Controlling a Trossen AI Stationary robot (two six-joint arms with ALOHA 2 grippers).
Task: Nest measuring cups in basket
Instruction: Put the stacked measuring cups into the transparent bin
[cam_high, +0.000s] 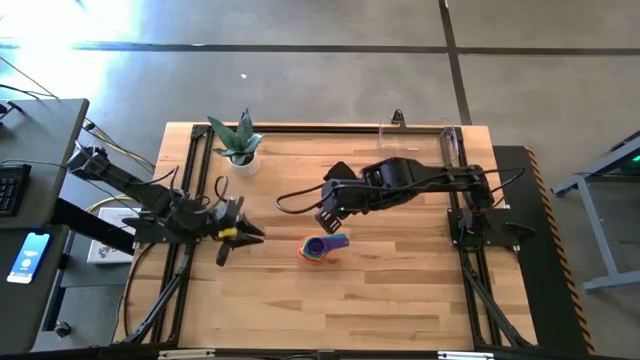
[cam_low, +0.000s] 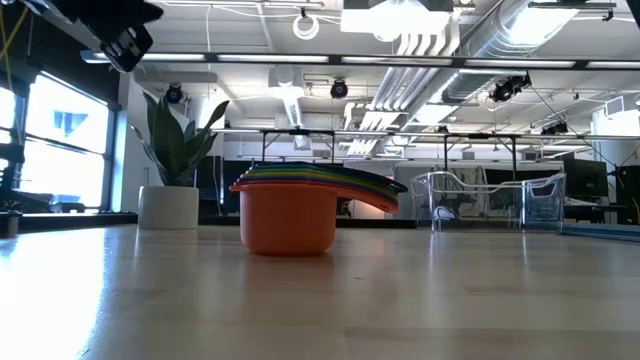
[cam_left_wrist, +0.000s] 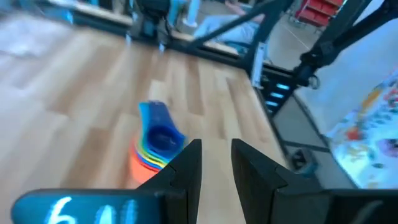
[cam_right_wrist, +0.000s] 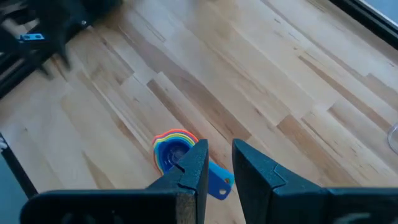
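Premises: an industrial-style robotics lab or open workshop hall. Evidence: exposed ceiling ducts (cam_low: 560, 40), pipework and suspended light fittings over a large open floor; polished concrete floor (cam_high: 300, 70) around the station. A wooden worktop (cam_high: 330, 300) sits in a black metal frame with two dark robot arms mounted at its sides. A side desk carries a keyboard (cam_high: 12, 185) and a lit phone (cam_high: 28, 258). Further framed benches stand in the background. A potted plant (cam_low: 175, 165) is the only decoration.

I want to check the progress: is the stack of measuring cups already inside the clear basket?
No, in the high view the stack of measuring cups stands on the bare wooden table, far from the clear basket at the back edge.
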